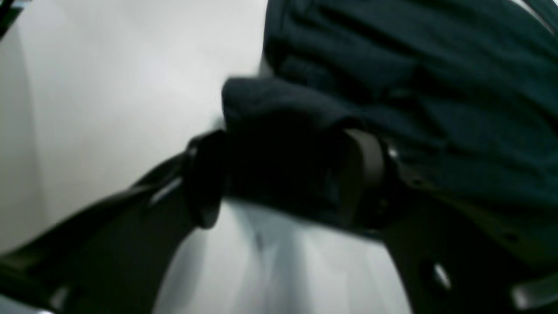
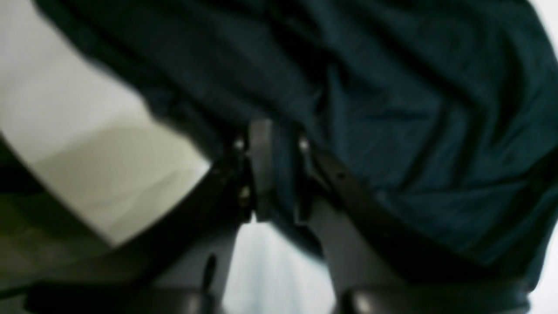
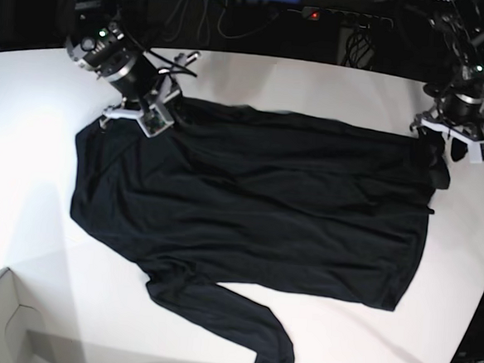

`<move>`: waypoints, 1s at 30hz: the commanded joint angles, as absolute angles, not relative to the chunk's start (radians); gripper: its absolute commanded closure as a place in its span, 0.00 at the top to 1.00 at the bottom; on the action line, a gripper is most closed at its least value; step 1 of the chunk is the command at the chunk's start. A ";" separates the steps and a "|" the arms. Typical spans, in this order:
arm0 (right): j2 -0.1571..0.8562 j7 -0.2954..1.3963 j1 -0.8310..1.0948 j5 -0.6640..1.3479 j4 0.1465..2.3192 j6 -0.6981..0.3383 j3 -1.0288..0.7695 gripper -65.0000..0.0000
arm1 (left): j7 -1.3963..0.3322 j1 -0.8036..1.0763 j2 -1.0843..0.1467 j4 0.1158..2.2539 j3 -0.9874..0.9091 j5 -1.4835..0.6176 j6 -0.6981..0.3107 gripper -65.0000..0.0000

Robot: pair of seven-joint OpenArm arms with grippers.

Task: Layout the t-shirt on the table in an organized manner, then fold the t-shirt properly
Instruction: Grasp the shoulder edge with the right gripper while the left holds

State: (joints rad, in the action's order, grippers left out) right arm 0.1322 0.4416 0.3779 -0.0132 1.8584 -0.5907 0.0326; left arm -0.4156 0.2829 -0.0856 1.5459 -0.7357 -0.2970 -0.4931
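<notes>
One t-shirt [image 3: 257, 199], one table [image 3: 28, 158], two claws, seemingly gripping.

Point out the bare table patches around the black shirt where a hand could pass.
Bare table lies between the t-shirt body and the near edge, left of the loose sleeve, above the white box corner. Another patch borders the hem, near-right. Crowded at both far corners, where the right gripper and left gripper meet the cloth.

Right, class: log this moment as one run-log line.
stage: layout | t-shirt spread on table | left gripper: jaws wide, cloth between | right gripper: jaws narrow on cloth
</notes>
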 commanded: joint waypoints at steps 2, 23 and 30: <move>0.124 0.410 0.383 0.005 1.877 -0.591 0.028 0.19 | -0.389 0.278 -0.114 1.535 -0.743 -0.311 -0.492 0.62; 0.120 0.409 0.453 0.001 1.882 -0.591 0.136 0.19 | -0.389 0.176 -0.156 1.330 -0.722 -0.311 -0.495 0.62; 0.116 0.414 0.414 0.001 1.804 -0.588 0.170 0.19 | -0.383 0.162 -0.156 1.239 -0.702 -0.311 -0.496 0.35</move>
